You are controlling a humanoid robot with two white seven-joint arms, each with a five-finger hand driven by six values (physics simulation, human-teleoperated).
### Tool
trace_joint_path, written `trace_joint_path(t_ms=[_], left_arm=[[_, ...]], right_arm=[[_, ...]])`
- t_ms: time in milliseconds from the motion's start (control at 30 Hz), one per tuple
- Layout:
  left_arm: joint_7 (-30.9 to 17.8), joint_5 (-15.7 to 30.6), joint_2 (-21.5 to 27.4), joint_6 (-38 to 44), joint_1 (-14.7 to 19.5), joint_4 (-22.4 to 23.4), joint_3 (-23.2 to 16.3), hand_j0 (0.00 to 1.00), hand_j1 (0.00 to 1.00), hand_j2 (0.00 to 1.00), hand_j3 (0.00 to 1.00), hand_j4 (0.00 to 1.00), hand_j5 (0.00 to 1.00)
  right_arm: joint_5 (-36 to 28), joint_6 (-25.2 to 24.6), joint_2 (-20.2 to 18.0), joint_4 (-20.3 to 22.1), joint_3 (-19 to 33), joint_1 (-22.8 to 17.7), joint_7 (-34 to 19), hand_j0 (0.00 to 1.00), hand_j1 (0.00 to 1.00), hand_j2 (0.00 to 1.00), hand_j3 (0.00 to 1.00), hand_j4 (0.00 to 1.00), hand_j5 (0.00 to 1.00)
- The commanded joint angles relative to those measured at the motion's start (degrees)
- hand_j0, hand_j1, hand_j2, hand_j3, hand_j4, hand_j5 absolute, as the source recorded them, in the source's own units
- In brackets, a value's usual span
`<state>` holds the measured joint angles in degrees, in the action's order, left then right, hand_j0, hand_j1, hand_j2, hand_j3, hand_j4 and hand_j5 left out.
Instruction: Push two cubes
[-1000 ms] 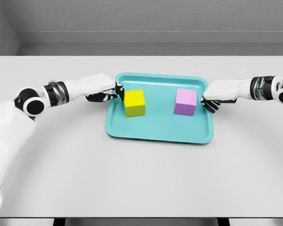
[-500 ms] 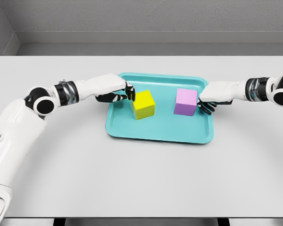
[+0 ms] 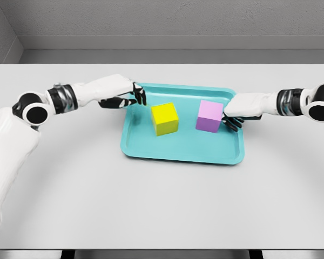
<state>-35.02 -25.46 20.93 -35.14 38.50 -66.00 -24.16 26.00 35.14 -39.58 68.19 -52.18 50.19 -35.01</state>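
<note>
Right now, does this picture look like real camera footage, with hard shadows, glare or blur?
In the head view the light is soft and even: the yellow cube and purple cube cast only faint shadows on the teal tray. No glare shows on the grey table. Everything is sharp, including the left hand and right hand; it looks rendered.

Two cubes in the tray (image 3: 178,154), left cube (image 3: 165,118), right cube (image 3: 209,116), possibly touching right hand (image 3: 235,114)

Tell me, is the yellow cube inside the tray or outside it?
Inside. The yellow cube sits flat on the floor of the teal tray, left of the purple cube, with the rim showing on every side of it.
</note>
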Motion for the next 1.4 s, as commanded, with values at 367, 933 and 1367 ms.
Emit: trace_joint_path(t_ms=[367, 933, 1367], left_arm=[[0.0, -3.2, -1.2, 0.1, -0.8, 1.0, -0.6, 0.45, 0.45, 0.45, 0.45, 0.45, 0.45], [0.0, -7.3, -4.3, 0.1, -1.2, 2.3, -0.6, 0.44, 0.44, 0.44, 0.44, 0.44, 0.44], [0.0, -8.9, -7.6, 0.1, -1.2, 2.7, -0.7, 0.43, 0.43, 0.43, 0.43, 0.43, 0.43]], right_arm=[[-0.3, -0.1, 1.2, -0.7, -0.2, 0.1, 0.0, 0.1, 0.1, 0.1, 0.1, 0.1, 0.1], [1.1, -0.1, 4.6, -6.6, -0.7, 2.2, 0.0, 0.1, 0.1, 0.1, 0.1, 0.1, 0.1], [1.2, -0.1, 5.3, -9.2, -0.6, 3.0, 0.0, 0.1, 0.1, 0.1, 0.1, 0.1, 0.1]])
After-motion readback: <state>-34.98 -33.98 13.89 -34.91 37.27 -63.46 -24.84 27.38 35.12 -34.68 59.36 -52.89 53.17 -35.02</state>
